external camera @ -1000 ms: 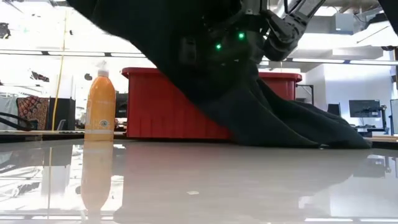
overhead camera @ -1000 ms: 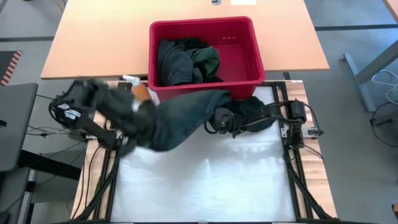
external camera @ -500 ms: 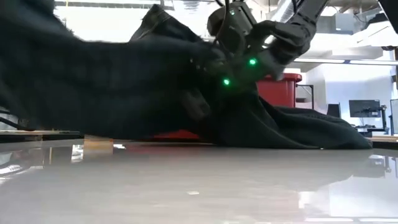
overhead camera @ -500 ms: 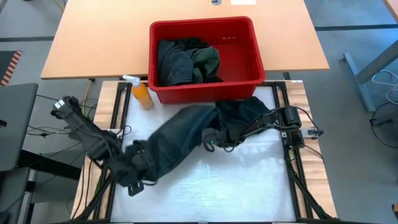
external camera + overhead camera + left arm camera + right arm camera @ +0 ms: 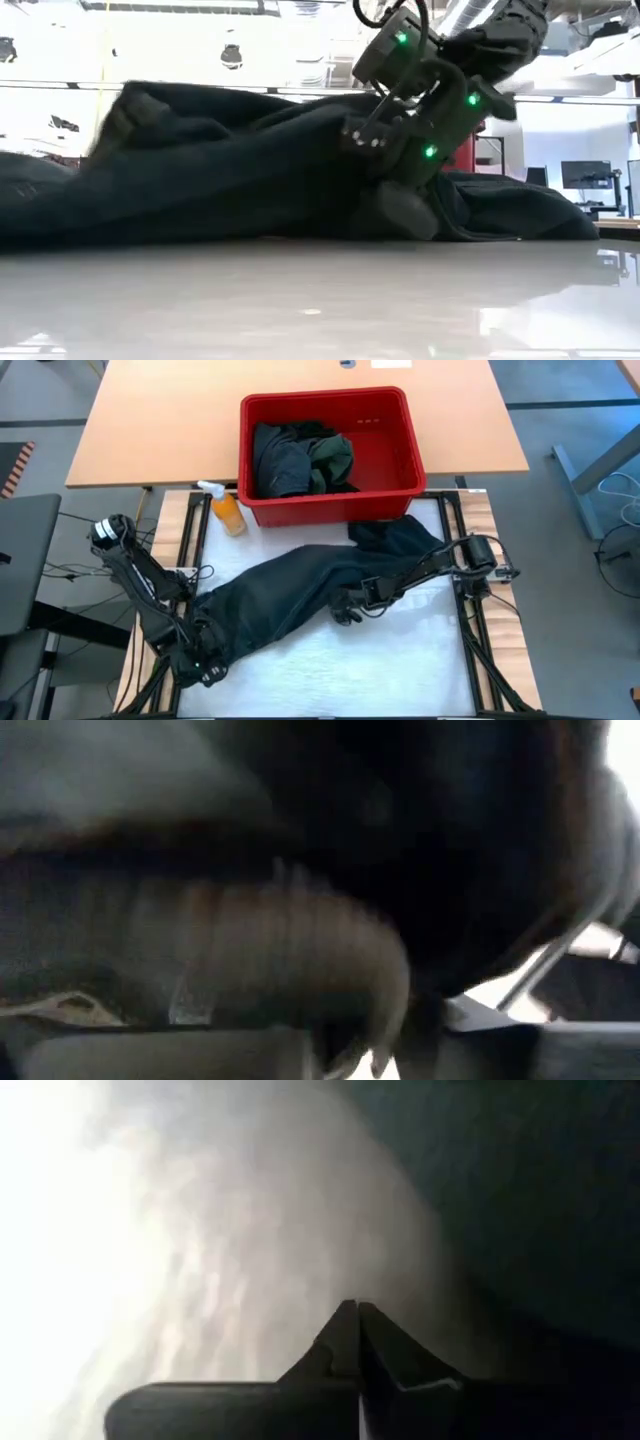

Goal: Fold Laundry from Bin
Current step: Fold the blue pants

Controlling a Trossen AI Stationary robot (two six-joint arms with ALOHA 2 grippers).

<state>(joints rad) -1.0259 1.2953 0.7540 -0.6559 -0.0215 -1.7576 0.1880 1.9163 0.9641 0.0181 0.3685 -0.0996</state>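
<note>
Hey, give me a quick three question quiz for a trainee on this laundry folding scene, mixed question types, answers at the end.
1. True or false: the red bin is empty.
2. Multiple choice: the dark garment spread on the table lies A) inside the bin, B) in front of the bin, between the two arms, C) on the floor.
3. Fill in: the orange spray bottle stands beside the bin's front ____ corner, as seen from above.

Key
1. False: dark and green laundry lies in it.
2. B: the left gripper is at one end, the right gripper, fingers shut, near the middle.
3. Left.
</note>
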